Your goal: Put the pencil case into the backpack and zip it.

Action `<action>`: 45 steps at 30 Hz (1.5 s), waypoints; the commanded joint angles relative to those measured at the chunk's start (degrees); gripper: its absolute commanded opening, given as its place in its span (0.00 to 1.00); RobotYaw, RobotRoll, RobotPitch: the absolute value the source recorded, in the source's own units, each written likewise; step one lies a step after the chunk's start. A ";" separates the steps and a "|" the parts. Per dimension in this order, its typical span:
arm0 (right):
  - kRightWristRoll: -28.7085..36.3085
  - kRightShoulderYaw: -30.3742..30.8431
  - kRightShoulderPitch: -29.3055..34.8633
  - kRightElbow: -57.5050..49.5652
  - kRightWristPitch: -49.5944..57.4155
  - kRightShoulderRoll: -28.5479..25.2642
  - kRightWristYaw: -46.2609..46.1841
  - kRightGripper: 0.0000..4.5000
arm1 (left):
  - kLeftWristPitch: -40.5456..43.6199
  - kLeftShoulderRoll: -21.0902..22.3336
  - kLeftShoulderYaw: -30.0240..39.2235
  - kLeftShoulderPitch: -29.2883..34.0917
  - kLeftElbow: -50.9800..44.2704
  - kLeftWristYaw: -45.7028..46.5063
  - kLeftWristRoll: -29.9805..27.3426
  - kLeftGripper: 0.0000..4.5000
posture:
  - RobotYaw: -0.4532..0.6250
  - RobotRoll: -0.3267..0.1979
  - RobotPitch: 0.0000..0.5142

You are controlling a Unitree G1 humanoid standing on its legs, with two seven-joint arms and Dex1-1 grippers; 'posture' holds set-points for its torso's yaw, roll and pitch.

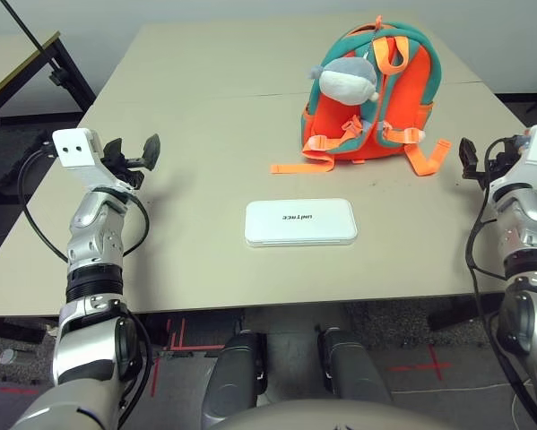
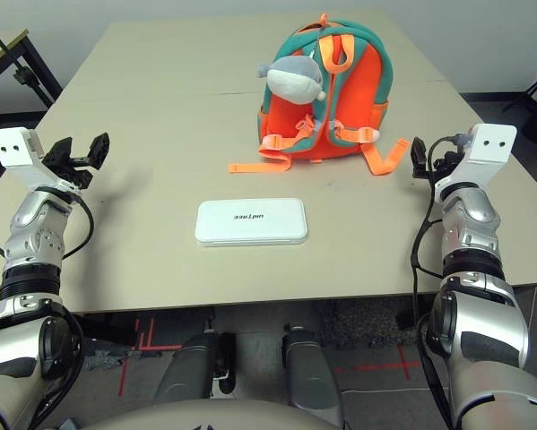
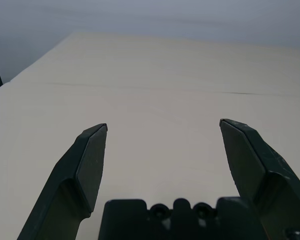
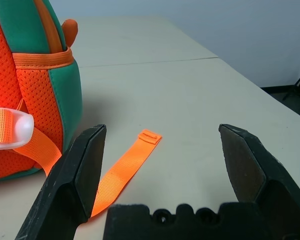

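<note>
Both grippers hang spread wide and empty over the table [image 1: 160, 107]. Left gripper [image 1: 135, 154] sits out at the left edge, fingers [image 3: 89, 160] well apart, nothing between them but bare tabletop. Right gripper [image 2: 422, 159] sits at the right edge, fingers [image 4: 82, 170] also well apart, just beside the loose end of an orange strap [image 4: 127, 167] that trails off the backpack; not touching it.

Case [image 1: 300, 221] lies flat near the front middle of the table, lettering up, between the two arms and well apart from both. Backpack [image 1: 389, 98] stands farther back and a bit to the right, strap side facing the robot, straps splayed on the table, plush toy [image 1: 347, 79] hanging on its front. Case and backpack are apart, clear gap between them.

Progress: looks like the very start. Case is untouched and outside the bag. Whether the zipper is open cannot be told; the opening is not visible from this side. Nothing done yet as far as the views show.

Left to do, as a judgement: get the bag opening accessible, likely one gripper steadying the bag, pick up the case, slide it inside, then pull the zipper shut. The flat hard case lying flush on the table may be awkward to pinch.
</note>
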 commanded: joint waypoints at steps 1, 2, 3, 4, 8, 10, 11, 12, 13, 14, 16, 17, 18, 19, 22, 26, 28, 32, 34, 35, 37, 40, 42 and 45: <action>0.16 -0.59 0.57 -0.07 -0.53 -0.42 0.00 0.99 | -0.60 0.08 -0.22 -0.51 1.00 -0.52 0.61 1.00 | 0.36 0.62 0.19; 0.16 -0.59 0.52 -0.04 -0.52 -0.43 -0.01 0.99 | -0.62 0.11 -0.23 -0.55 1.08 -0.55 0.59 1.00 | 0.36 0.62 0.20; 0.13 -0.56 0.46 0.03 -0.51 -0.44 -0.01 0.99 | -0.60 0.15 -0.26 -0.51 1.02 -0.57 0.57 1.00 | 0.36 0.62 0.21; 0.10 -0.53 0.40 0.11 -0.52 -0.41 -0.03 0.99 | -0.63 0.21 -0.26 -0.48 1.04 -0.61 0.56 1.00 | 0.36 0.62 0.21; 0.23 -0.56 0.82 -0.33 -0.51 -0.12 0.02 0.99 | -0.42 0.65 -0.04 0.40 0.37 -1.04 0.30 1.00 | 0.37 0.62 0.20; 0.29 -0.63 1.16 -0.37 -0.58 -0.12 0.13 0.99 | -0.02 0.80 0.05 0.74 -0.20 -1.10 0.21 1.00 | 0.38 0.62 0.20; 0.33 -0.66 1.32 -0.51 -0.55 -0.13 0.16 0.99 | 0.37 0.85 0.04 0.92 -0.68 -1.13 0.12 1.00 | 0.38 0.62 0.21; 0.41 -0.75 1.49 -0.55 -0.47 -0.25 0.19 0.99 | 1.14 0.82 -0.13 1.14 -1.38 -1.44 -0.11 1.00 | 0.38 0.62 0.22; 0.44 -0.83 1.66 -0.52 -0.43 -0.42 0.23 0.99 | 1.97 0.76 -0.39 1.31 -2.06 -1.77 -0.31 1.00 | 0.38 0.62 0.22; 0.45 -0.87 1.77 -0.49 -0.42 -0.55 0.25 0.99 | 2.58 0.69 -0.54 1.43 -2.55 -1.99 -0.43 1.00 | 0.38 0.62 0.22; 0.59 -0.93 2.26 -0.95 -0.23 -0.77 0.54 0.99 | 4.63 0.57 -0.90 1.81 -4.48 -2.71 -0.97 1.00 | 0.37 0.62 0.23; 0.64 -0.94 2.58 -1.27 -0.16 -0.90 0.69 0.99 | 6.87 0.47 -0.98 2.01 -5.86 -2.96 -1.70 1.00 | 0.37 0.62 0.23; 0.70 -1.00 2.86 -1.51 -0.08 -1.11 0.83 0.99 | 9.85 0.53 -1.48 2.19 -7.71 -3.59 -2.49 1.00 | 0.37 0.62 0.23; 0.77 -1.08 3.16 -1.76 -0.03 -1.24 0.95 0.99 | 13.36 0.68 -2.01 2.49 -9.70 -4.60 -3.62 1.00 | 0.36 0.62 0.23; 1.05 -1.37 3.99 -2.77 0.21 -1.60 1.21 0.99 | 28.32 1.93 -3.41 3.22 -16.40 -7.53 -8.99 1.00 | 0.35 0.62 0.21; 1.16 -1.50 4.40 -3.91 0.47 -1.75 1.25 0.99 | 43.90 4.00 -4.45 2.12 -21.23 -9.38 -14.40 1.00 | 0.34 0.62 0.19; 1.06 -1.41 4.35 -4.14 0.41 -1.75 1.31 0.99 | 49.28 4.68 -4.71 1.40 -21.90 -9.67 -15.98 1.00 | 0.34 0.62 0.19; 0.93 -1.16 4.76 -5.22 0.47 -1.65 1.79 0.99 | 57.80 5.81 -5.34 1.23 -23.44 -11.78 -19.13 1.00 | 0.33 0.62 0.19; 0.78 -0.86 5.20 -5.94 0.49 -1.60 2.32 0.99 | 61.13 6.21 -5.45 1.28 -23.98 -12.37 -20.26 1.00 | 0.32 0.62 0.19; 0.67 -0.61 5.58 -6.54 0.65 -1.67 2.87 0.99 | 62.72 6.44 -5.63 1.42 -24.22 -12.84 -20.78 1.00 | 0.32 0.62 0.19; 0.53 0.80 7.52 -10.55 2.15 -1.81 5.74 0.99 | 66.40 6.83 -6.21 1.82 -24.52 -13.94 -22.04 1.00 | 0.32 0.62 0.19; 1.13 2.92 11.29 -18.93 6.18 -2.51 10.98 0.99 | 70.09 7.06 -6.85 2.06 -24.57 -14.90 -23.19 1.00 | 0.31 0.62 0.18; 1.53 3.80 13.67 -24.10 9.22 -3.43 13.68 0.99 | 71.65 6.89 -6.66 1.94 -24.24 -15.03 -23.69 1.00 | 0.31 0.62 0.18; 2.08 5.35 17.29 -32.10 14.23 -5.10 18.08 0.99 | 73.97 6.29 -5.99 1.53 -23.19 -14.96 -24.77 1.00 | 0.30 0.62 0.19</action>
